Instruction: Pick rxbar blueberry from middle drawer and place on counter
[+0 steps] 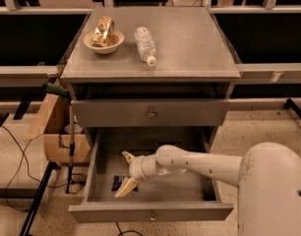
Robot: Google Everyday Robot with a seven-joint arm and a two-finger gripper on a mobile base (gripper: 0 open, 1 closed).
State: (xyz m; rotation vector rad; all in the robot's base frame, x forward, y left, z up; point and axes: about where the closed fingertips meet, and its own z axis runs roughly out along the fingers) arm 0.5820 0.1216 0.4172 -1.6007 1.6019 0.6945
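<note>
While the cabinet stands with its middle drawer (155,193) pulled fully out, the task is judged to be at the grasp stage only. The surface (190,45) on top, the counter where the bar is to go, carries a bowl (104,42) with a gold foil packet (102,27) and a clear bottle (145,44) lying on its side; no blue packet is there. The upper drawer (150,113) is closed.

The white arm (204,162) reaches from the lower right into the open drawer. The rxbar blueberry (119,182) lies flat on the drawer floor near the front left corner, partly covered by the tool.

The tool (128,172) is spread open, one finger (128,156) raised toward the drawer's back, the other finger (126,188) lying low over the packet's right end. Whether that lower finger touches the packet cannot be told. Nothing is gripped.

Remaining, as judged: closing on the packet, lifting it clear of the drawer, and setting it on the surface.
</note>
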